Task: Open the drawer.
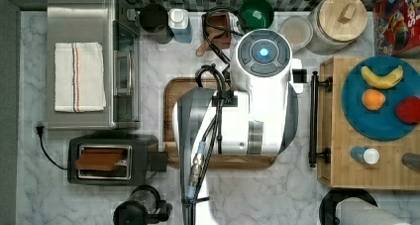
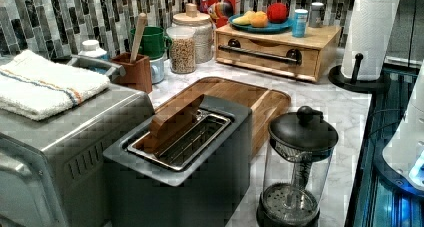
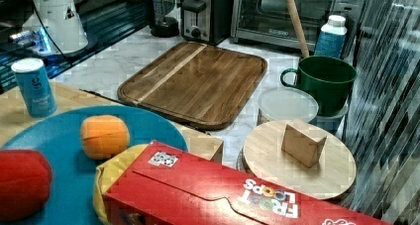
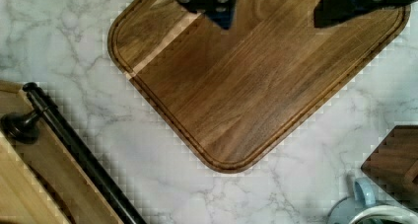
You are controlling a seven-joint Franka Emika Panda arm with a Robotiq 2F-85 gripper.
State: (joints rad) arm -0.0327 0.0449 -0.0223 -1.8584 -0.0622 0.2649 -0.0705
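A black toaster [image 2: 185,157] stood in the foreground with a brown slice [image 2: 172,121] tilted in its slot, a steel toaster oven [image 2: 55,157] with a folded towel [image 2: 42,84] on top at the left view's left, and a glass French press [image 2: 297,172] just beside the toaster on the left view's right. Behind them a brown wooden tray [image 2: 250,99] lay flat on the marble counter [image 2: 335,112]. Farther back sat the drawer [image 2: 272,52], closed, its black bar handle [image 2: 265,53] across the front, with a blue plate [image 2: 262,28] of fruit on the box above it and a paper towel roll [image 2: 370,32] near it on the left view's right.
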